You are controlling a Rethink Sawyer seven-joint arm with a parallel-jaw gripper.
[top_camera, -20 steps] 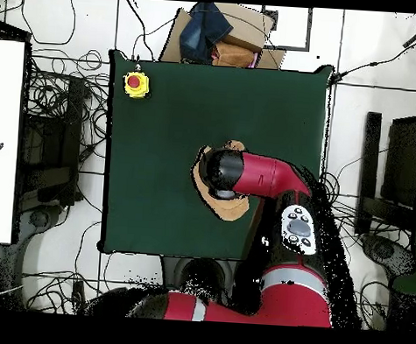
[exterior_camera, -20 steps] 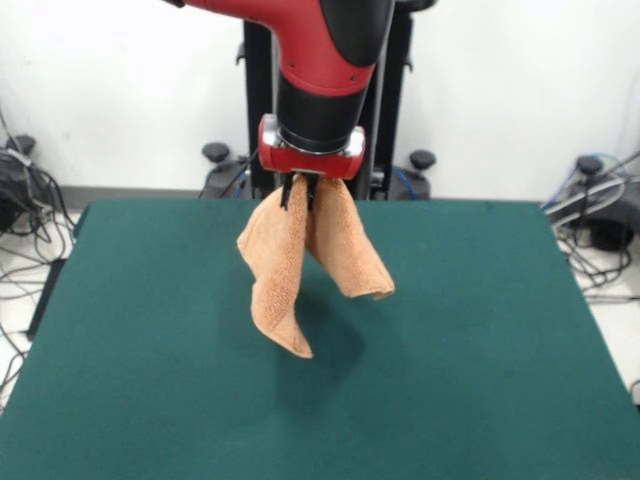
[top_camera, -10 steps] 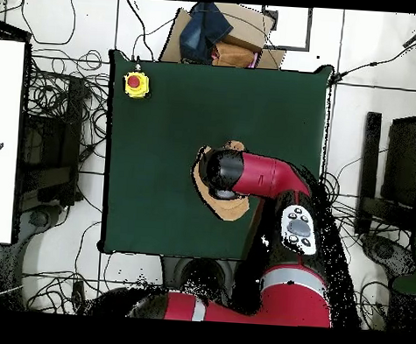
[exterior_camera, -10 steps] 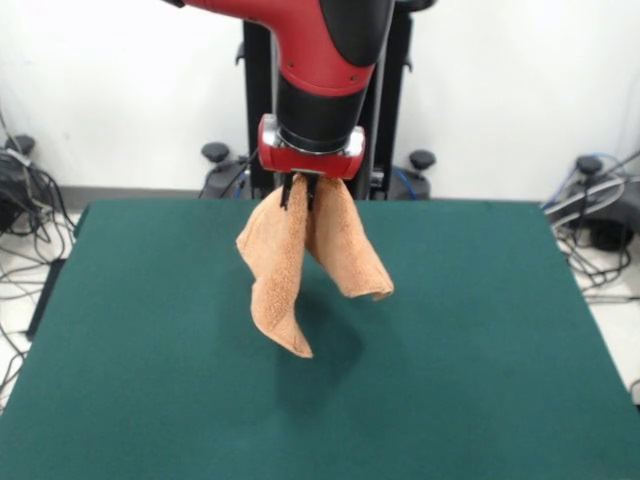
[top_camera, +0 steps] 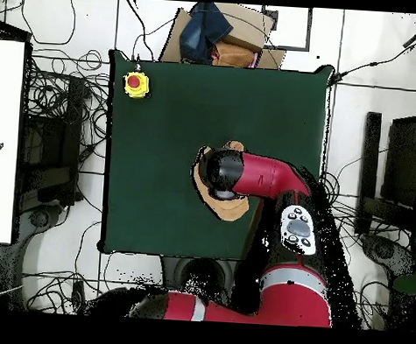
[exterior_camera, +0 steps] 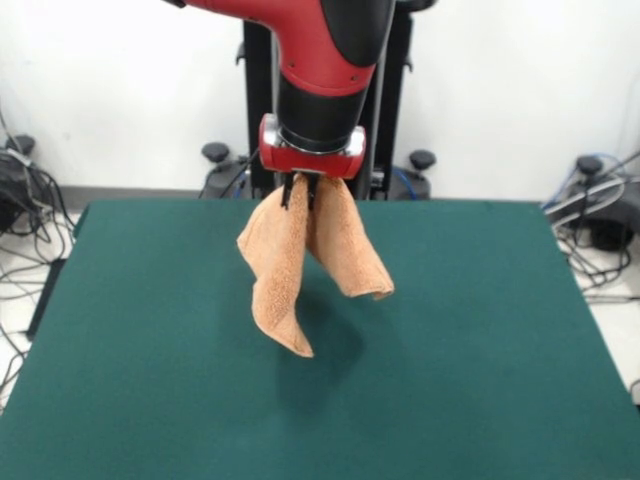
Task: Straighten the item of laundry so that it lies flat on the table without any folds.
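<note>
No brand, label or writing can be read on anything here. The red and black arm (exterior_camera: 325, 60) comes down from above the far side of the worktop (exterior_camera: 480, 340), its wrist pointing straight down, and in the overhead view it reaches from the base at the bottom edge up and across to a spot right of the worktop's middle. The gripper (exterior_camera: 303, 190) hangs just under the red wrist ring, its dark jaws closed on the top of the towel (exterior_camera: 285, 265). The towel is lifted clear of the worktop and hangs from the jaws in two folded lobes: a longer one tapering to a point lower down, and a shorter one spreading to the other side with a hemmed edge at its end. Its shadow lies on the green surface right beneath it. In the overhead view only a rim of towel (top_camera: 229, 207) shows around the black wrist. The worktop is plain dark green; well away from the towel, near one far corner in the overhead view, sits a yellow box with a red button (top_camera: 135, 83). Around the worktop are a white wall, a pale floor and many loose cables (top_camera: 63, 91).
</note>
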